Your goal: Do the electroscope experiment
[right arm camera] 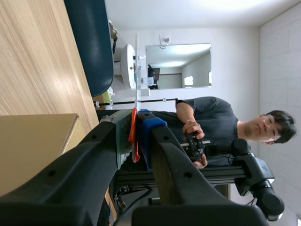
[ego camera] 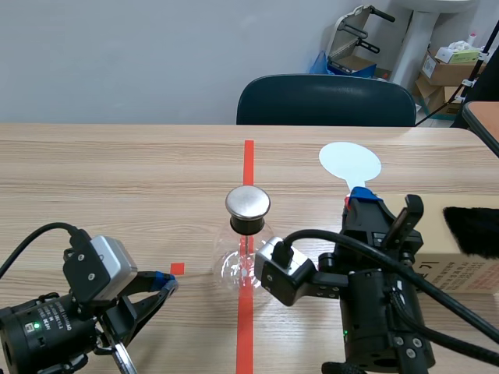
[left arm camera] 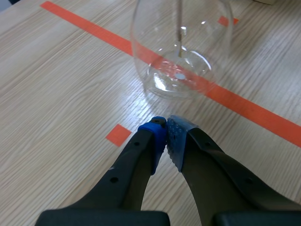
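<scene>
The electroscope (ego camera: 245, 249), a clear glass flask (left arm camera: 181, 52) with a round metal cap (ego camera: 248, 202), stands on the red centre tape line. My left gripper (ego camera: 165, 282) rests low on the table to its left, shut on nothing, blue pads (left arm camera: 160, 139) meeting just short of the flask. Right of the flask, my raised right gripper (ego camera: 362, 199) is shut on the red handle (right arm camera: 134, 134) of a pale blue disc paddle (ego camera: 350, 161). The disc hovers over the table beyond the gripper.
A cardboard box (ego camera: 468, 269) with a black furry piece (ego camera: 472, 230) on top lies at the right edge. A dark chair (ego camera: 326, 101) stands behind the table. A person (right arm camera: 211, 122) holding a controller appears in the right wrist view.
</scene>
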